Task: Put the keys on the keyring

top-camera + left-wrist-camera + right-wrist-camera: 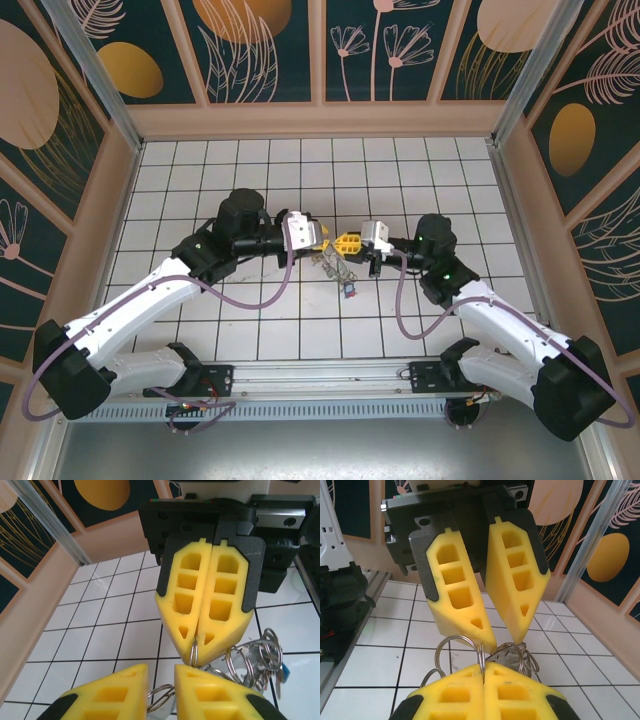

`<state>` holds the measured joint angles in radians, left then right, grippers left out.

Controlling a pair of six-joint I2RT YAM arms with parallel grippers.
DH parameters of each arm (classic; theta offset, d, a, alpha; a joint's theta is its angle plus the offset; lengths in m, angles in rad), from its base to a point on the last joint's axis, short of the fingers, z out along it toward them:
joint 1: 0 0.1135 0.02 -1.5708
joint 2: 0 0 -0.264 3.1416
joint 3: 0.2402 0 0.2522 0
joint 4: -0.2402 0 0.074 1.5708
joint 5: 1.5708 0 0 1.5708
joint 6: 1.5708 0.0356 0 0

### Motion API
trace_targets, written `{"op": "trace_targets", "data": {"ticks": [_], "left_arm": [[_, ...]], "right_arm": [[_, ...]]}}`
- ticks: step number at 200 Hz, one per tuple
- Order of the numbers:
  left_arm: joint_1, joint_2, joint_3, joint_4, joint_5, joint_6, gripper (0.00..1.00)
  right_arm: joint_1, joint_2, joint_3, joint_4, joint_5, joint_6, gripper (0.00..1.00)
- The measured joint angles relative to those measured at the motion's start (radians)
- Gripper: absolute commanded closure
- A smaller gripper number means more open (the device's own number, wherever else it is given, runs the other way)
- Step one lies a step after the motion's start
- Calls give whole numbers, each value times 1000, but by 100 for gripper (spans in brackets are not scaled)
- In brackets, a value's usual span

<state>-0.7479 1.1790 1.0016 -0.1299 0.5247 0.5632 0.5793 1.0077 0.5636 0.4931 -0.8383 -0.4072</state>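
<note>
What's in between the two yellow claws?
The keyring, a bundle of metal loops, hangs between the left end effector and right end effector, as the left wrist view shows.

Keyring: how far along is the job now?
Done: some keys already hang on rings between the arms. In hand: the right fingers pinch the keyring; the left fingers stand apart around a neighbouring loop. Remaining: threading whatever is loose; I cannot tell how many.

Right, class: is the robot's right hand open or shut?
Shut. The right hand has its chunky yellow fingers pressed together with no gap, pinching a thin silver wire ring at the seam.
</note>
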Motion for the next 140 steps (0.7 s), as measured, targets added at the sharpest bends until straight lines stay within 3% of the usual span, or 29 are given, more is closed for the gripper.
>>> {"op": "trace_targets", "data": {"ticks": [44, 85, 116, 140], "left_arm": [[3, 0, -2, 11, 9, -19, 77], [8, -19, -33, 45, -33, -39, 60], [66, -77, -93, 79, -43, -145, 51], [120, -91, -97, 100, -152, -304, 47]], "right_arm": [[12, -1, -22, 58, 34, 19, 100], [32, -1, -50, 108, 82, 33, 100], [42, -4, -56, 104, 158, 11, 100], [42, -34, -56, 55, 253, -53, 100]]}}
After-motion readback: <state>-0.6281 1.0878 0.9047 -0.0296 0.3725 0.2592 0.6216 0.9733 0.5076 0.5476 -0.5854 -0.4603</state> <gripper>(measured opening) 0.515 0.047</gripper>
